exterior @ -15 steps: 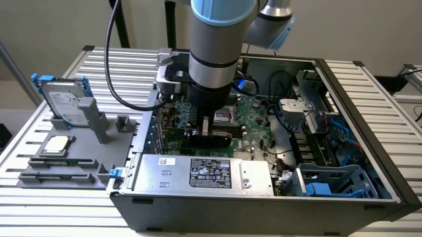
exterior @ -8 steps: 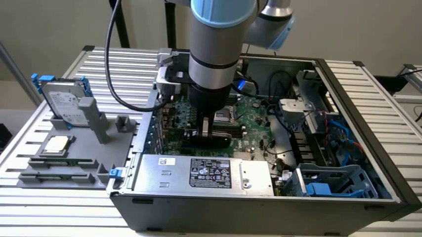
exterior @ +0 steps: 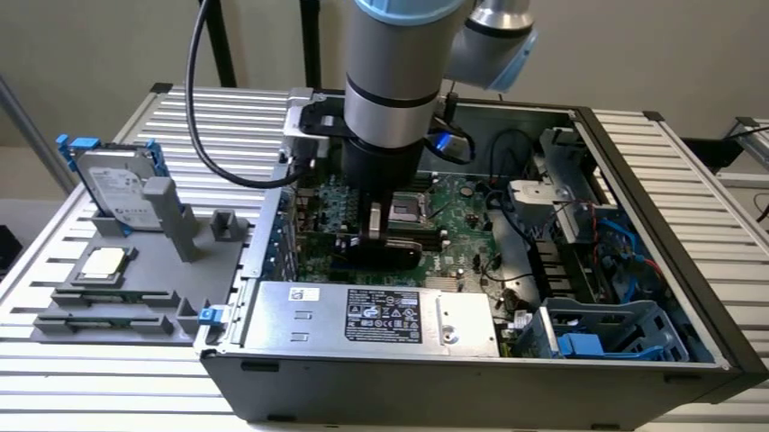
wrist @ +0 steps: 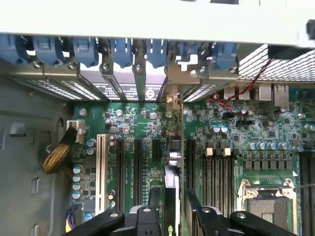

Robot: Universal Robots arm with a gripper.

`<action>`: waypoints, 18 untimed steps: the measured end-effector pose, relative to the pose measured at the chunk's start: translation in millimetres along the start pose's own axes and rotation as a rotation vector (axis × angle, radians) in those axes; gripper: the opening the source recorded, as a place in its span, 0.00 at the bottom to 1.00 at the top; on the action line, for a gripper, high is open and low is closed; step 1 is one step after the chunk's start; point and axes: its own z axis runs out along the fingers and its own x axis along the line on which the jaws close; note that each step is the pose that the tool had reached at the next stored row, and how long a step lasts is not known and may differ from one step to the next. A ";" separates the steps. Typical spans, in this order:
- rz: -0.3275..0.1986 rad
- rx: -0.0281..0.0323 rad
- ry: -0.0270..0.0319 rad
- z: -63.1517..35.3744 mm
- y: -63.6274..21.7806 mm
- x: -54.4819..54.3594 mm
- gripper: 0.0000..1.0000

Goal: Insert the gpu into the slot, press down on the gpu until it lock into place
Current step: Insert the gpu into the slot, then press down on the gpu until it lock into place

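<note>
Exterior view: gripper (exterior: 378,229) reaching low into the open computer case (exterior: 481,391), the gpu (exterior: 391,252) under it just above the motherboard (exterior: 469,216) — carried edge-down, presumably so its connector faces the board. Wrist view: gripper (wrist: 172,206) closed narrowly on the gpu (wrist: 172,169), one finger per face; the card stands edge-on among the expansion slots (wrist: 138,167) — whether it is seated cannot be told.

motherboard (exterior: 463,229) green | gpu (wrist: 172,196) black | power supply (exterior: 288,310) silver | drive clips (exterior: 70,144) blue
</note>
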 end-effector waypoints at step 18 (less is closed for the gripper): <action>0.000 -0.0020 0.0000 -13.3 0.7 -1.1 0.11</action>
